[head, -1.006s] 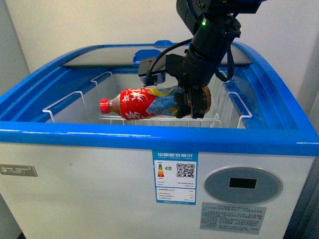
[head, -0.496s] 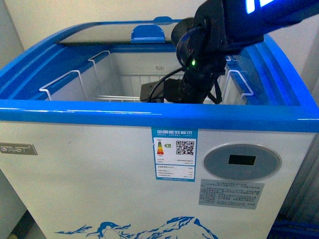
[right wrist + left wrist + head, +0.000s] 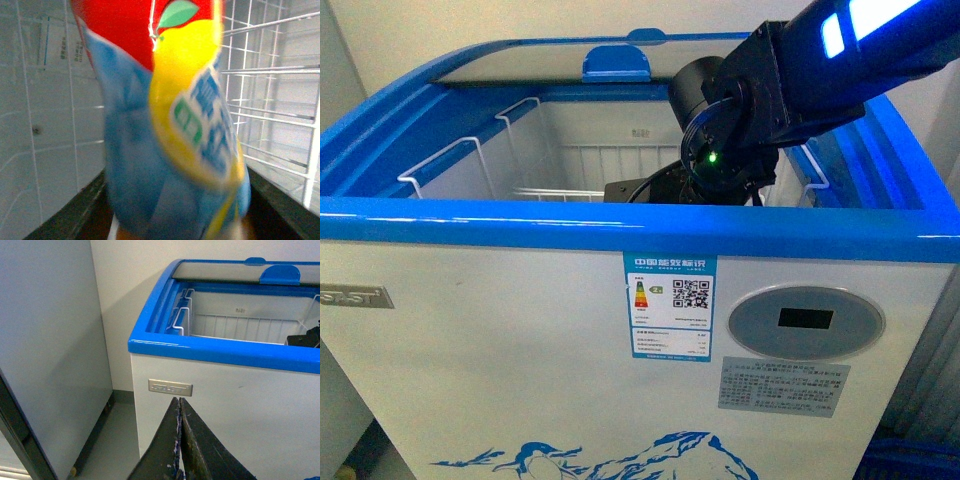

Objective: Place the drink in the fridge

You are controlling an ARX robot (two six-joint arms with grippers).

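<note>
The fridge (image 3: 620, 230), a white chest with a glossy blue top rim, stood open at the front, its glass lid (image 3: 560, 55) slid toward the back under a blue handle (image 3: 616, 66). The right arm (image 3: 770, 95) reached over the rim and down into the chest, so that from the front its lower end was hidden behind the blue edge and the drink could not be seen there. In the right wrist view the drink (image 3: 165, 125) filled most of the picture, blurred, its red, yellow and blue label close to the camera and the white wire basket (image 3: 280, 100) just beside it, which placed the bottle inside the fridge; dark edges flanked it low in the frame, but whether the right jaws pinched it I could not tell. The left gripper (image 3: 179, 440) hung outside the chest, facing the white front wall below a metal nameplate (image 3: 170, 387), its jaws pressed together with nothing between them. A grey-white upright cabinet (image 3: 50, 350) stood beside the fridge. On the front wall were an energy label (image 3: 669, 305) and an oval grey control panel (image 3: 806, 322).
</note>
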